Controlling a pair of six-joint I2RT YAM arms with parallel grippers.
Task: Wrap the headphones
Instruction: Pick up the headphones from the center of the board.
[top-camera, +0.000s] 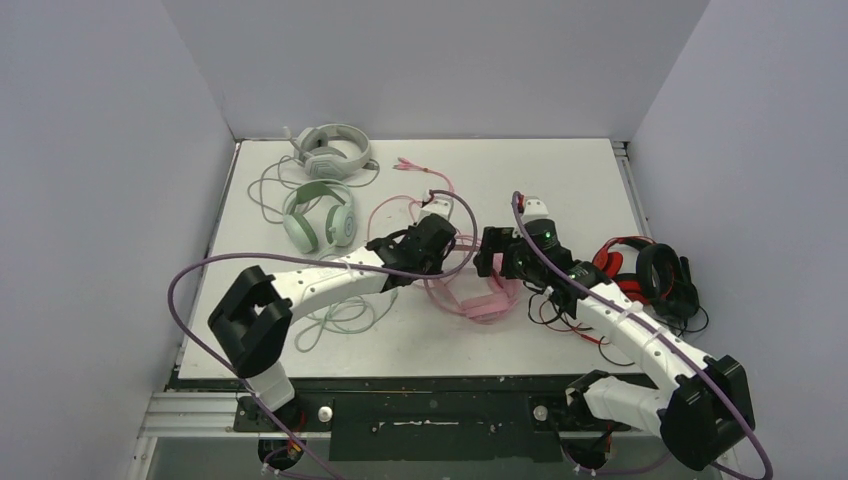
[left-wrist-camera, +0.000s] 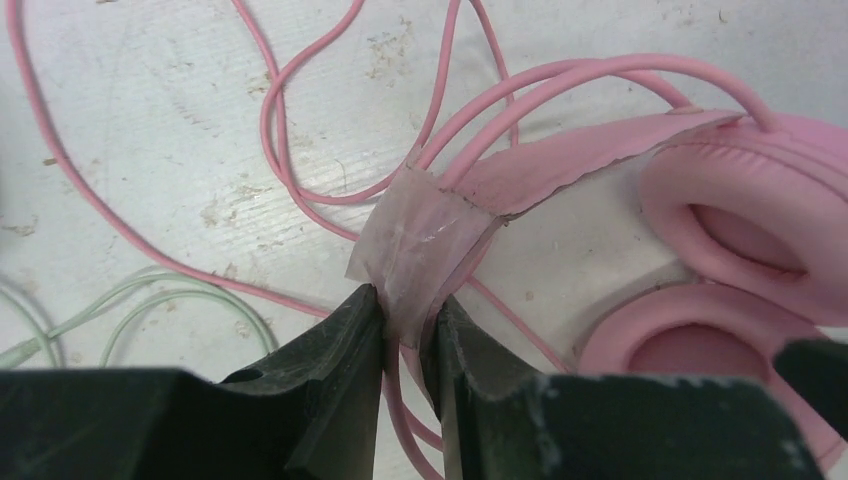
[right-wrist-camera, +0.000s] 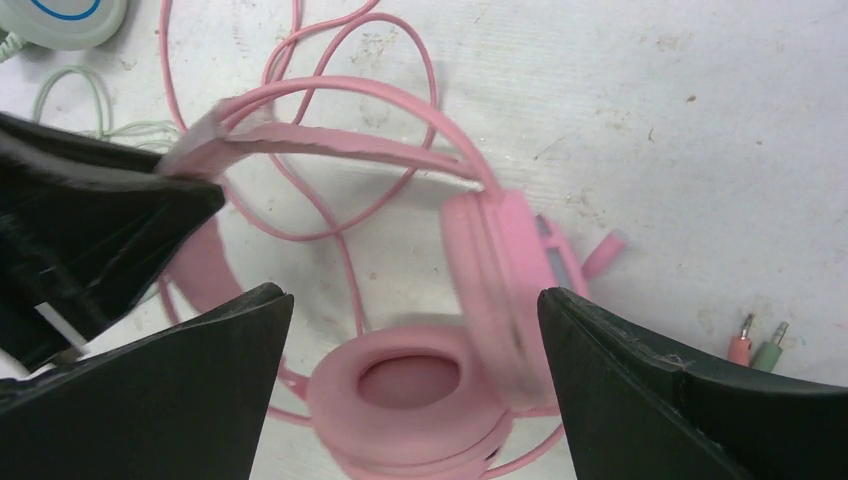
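L gripper (left-wrist-camera: 405, 318) jaws pinch the taped spot (left-wrist-camera: 420, 240) on the band of the pink headset (left-wrist-camera: 740, 200), lying mid-table. R gripper (right-wrist-camera: 415, 300) jaws are spread wide over its cups, holding nothing. Prob. light: springy band w/ peeling skin, soft pads, pink cable (left-wrist-camera: 290, 120) thin, floppy, tangle-prone, so grip band or cup shell, not pads. Count: 4 headsets, 1 each: pink, grey-white headset (top-camera: 335, 148) & mint headset (top-camera: 320, 215) far left, red-black headset (top-camera: 655, 275) right; 2 grippers.
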